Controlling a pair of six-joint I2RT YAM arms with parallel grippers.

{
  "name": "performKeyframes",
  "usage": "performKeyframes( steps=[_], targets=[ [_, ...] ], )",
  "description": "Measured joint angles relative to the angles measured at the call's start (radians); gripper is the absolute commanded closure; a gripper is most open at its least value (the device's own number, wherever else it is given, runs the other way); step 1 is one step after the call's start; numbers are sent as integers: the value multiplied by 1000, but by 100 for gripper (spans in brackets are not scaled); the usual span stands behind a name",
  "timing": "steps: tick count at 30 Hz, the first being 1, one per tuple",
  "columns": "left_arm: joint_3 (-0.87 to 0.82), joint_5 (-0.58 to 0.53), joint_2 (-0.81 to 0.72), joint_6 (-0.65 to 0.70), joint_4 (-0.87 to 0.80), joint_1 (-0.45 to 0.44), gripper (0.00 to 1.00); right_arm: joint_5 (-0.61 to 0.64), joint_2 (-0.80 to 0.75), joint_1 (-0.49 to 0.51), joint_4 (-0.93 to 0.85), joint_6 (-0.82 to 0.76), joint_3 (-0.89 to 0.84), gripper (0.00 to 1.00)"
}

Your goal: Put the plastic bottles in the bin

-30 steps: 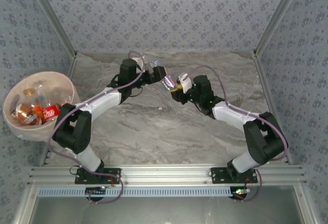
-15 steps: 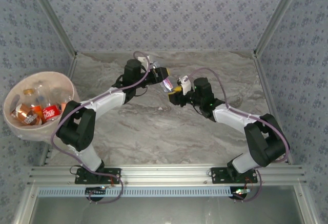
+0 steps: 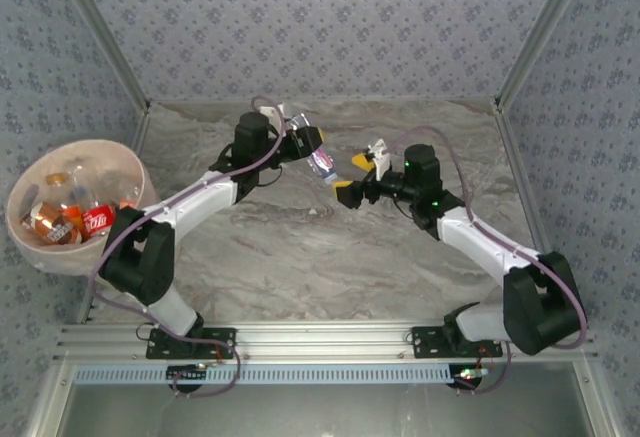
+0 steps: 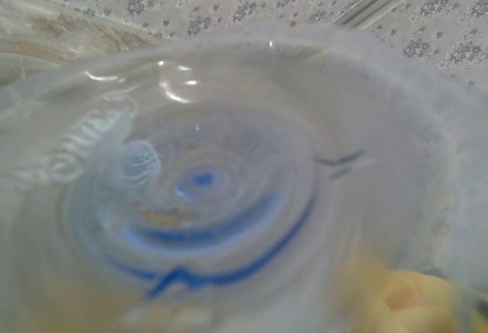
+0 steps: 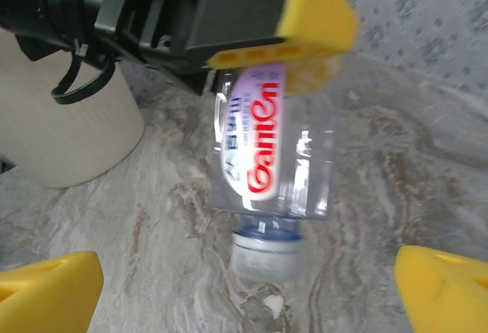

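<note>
Blue-patterned wallpaper walls (image 3: 330,27) close in a grey marbled tabletop (image 3: 300,257), with the two arm bases at the bottom of the top view. The bin (image 3: 105,169) sits at the left edge of that view, off the side of the tabletop. It already has other bottles (image 3: 70,219) lying in its bottom, with red and orange labels among them.

Just above centre of the top view, the left gripper (image 3: 308,147) has its jaws clamped on a clear bottle (image 3: 322,162). In the right wrist view the bottle hangs from the top of the frame with its cap down and clear of the tabletop. A yellow pad presses on it above the red lettering of its label. The blurred base of the bottle sits right against the lens in the left wrist view, which suggests a deep, firm hold.

The right gripper (image 3: 360,170) faces the bottle from the right with its jaws spread wide, not touching it. Its yellow fingertips (image 5: 49,283) sit in the bottom corners of its own view, with the bottle between and beyond them.

This looks like a handover to the arm nearer the bin. The bottle is well apart from the bin, so the left arm must swing it across to the left before letting go.
</note>
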Motion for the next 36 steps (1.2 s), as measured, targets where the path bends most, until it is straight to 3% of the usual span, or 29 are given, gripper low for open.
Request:
performKeyframes(
  steps=[6, 15, 29, 36],
  targets=[
    [0, -41, -75, 44, -63, 6, 50, 204, -103, -29, 114, 15, -114, 0],
    [0, -96, -176, 112, -167, 6, 49, 542, -112, -40, 181, 53, -159, 0],
    [59, -242, -432, 244, -431, 19, 49, 711, -99, -40, 151, 52, -139, 0],
    [169, -392, -556, 334, -618, 27, 49, 723, -47, -40, 146, 48, -107, 0]
  ],
)
